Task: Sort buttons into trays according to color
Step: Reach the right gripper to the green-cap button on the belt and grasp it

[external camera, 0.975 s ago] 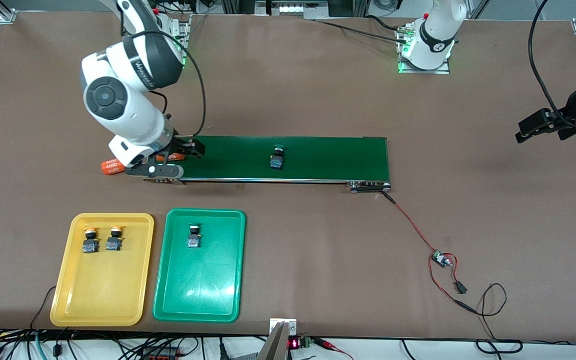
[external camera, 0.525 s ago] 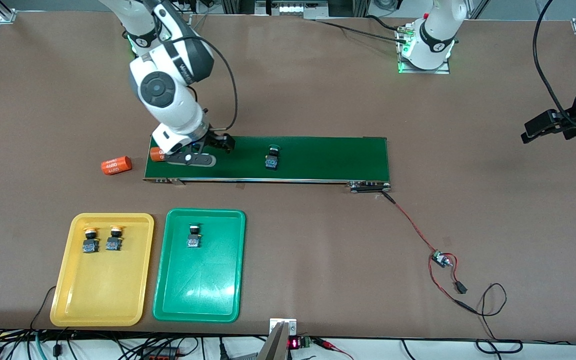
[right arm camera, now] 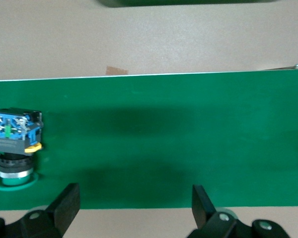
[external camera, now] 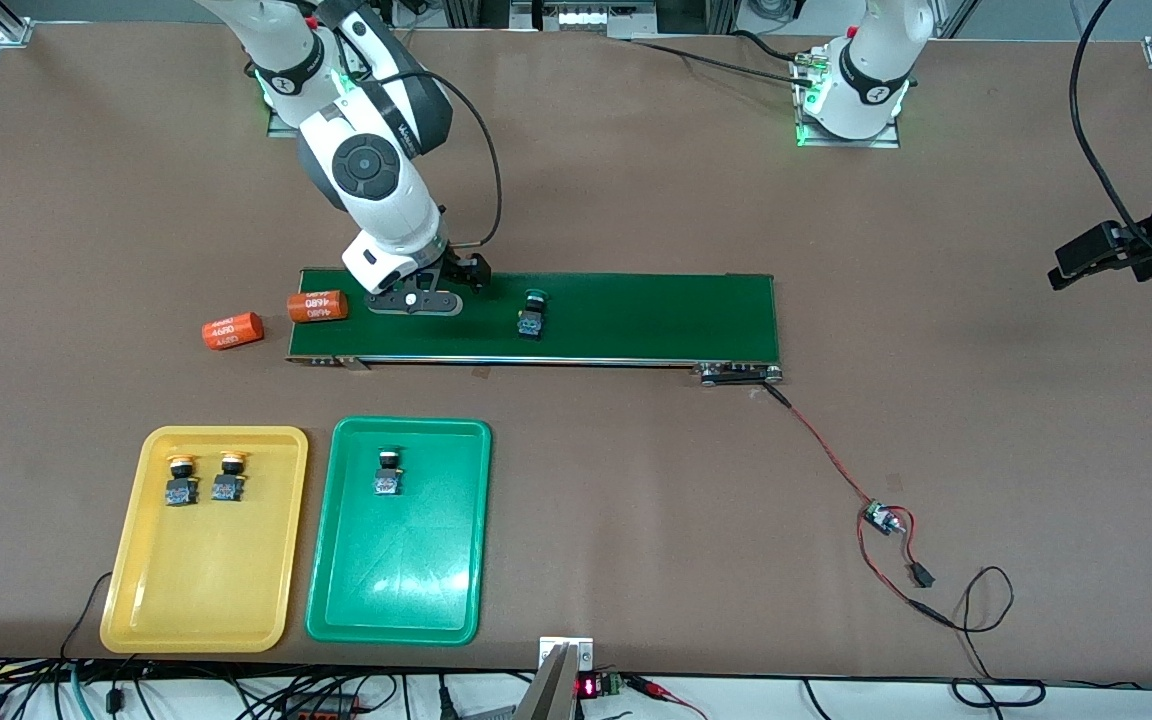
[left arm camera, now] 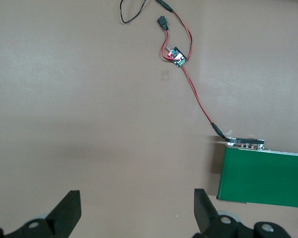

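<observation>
- Last green button [external camera: 532,313] lying on conveyor belt [external camera: 636,318], not yet in green tray [external camera: 401,590].
- Right gripper [external camera: 443,288] over belt just beside it, jaws wide, holding nothing.
- Next: centring over button, descending, closing.
- Left gripper [left arm camera: 135,210] waiting, jaws wide, empty.

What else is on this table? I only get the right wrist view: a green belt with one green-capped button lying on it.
Observer: Nearer the front camera than the belt, a yellow tray holds two yellow-capped buttons and a green tray holds one green-capped button.
Operator: Anything else on the belt?
Observer: An orange cylinder, at the right arm's end; a second cylinder lies on the table beside it.
Operator: And the other arm?
Observer: The left gripper hangs open over bare table, waiting.
</observation>
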`<control>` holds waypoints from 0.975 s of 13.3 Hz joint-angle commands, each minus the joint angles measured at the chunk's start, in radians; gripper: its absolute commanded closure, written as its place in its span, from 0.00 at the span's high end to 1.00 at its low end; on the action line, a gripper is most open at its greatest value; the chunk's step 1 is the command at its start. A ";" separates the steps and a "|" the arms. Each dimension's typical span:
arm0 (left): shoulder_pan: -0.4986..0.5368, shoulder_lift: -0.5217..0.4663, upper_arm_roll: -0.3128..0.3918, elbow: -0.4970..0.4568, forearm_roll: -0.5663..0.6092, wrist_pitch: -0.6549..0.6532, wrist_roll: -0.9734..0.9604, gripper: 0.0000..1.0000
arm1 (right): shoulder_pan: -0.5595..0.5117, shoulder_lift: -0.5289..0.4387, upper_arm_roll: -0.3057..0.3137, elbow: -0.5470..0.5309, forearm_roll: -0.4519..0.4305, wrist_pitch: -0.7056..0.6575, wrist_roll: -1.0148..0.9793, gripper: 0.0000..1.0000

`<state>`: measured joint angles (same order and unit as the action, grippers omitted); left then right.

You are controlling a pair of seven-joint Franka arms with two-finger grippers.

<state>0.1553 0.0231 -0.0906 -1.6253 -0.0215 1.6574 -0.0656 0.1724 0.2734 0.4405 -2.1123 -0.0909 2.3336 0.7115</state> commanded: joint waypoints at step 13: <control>-0.010 -0.020 -0.031 -0.011 0.011 -0.001 0.010 1.00 | -0.001 0.050 0.000 0.026 -0.021 0.066 0.089 1.00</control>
<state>0.1461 0.0220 -0.1064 -1.6256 -0.0215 1.6574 -0.0645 0.1719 0.3175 0.4388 -2.0965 -0.0942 2.3945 0.7794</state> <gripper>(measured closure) 0.000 0.000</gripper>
